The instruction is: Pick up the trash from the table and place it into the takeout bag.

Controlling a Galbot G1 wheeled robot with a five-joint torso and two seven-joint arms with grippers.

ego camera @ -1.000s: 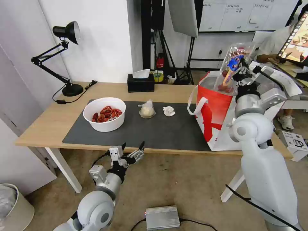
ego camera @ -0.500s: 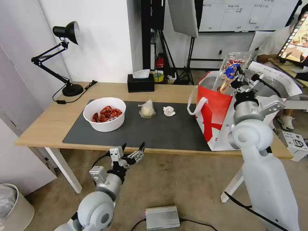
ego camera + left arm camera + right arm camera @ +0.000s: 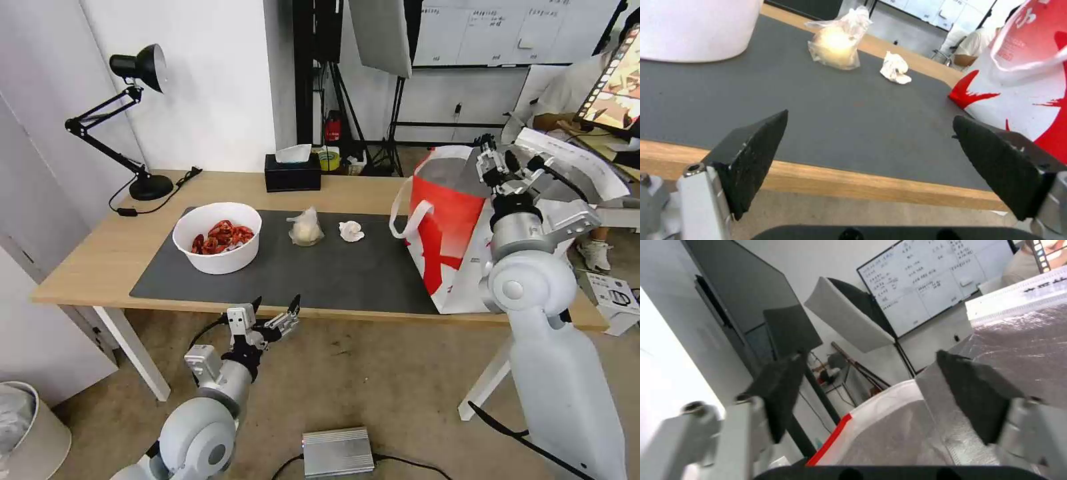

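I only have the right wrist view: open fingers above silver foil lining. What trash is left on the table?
Observer: Three pieces lie on the large dark grey rectangular mat: a white round bowl of red shells, a small knotted clear bag and a crumpled white tissue.
Operator: Which is nearest the bag?
Observer: The tissue. It lies apart from the boxy white-and-red takeout bag that the right end effector hangs over, with bare mat between them.
Operator: Where is the left arm?
Observer: The left end effector hangs open just in front of the near edge of the light-wood table.
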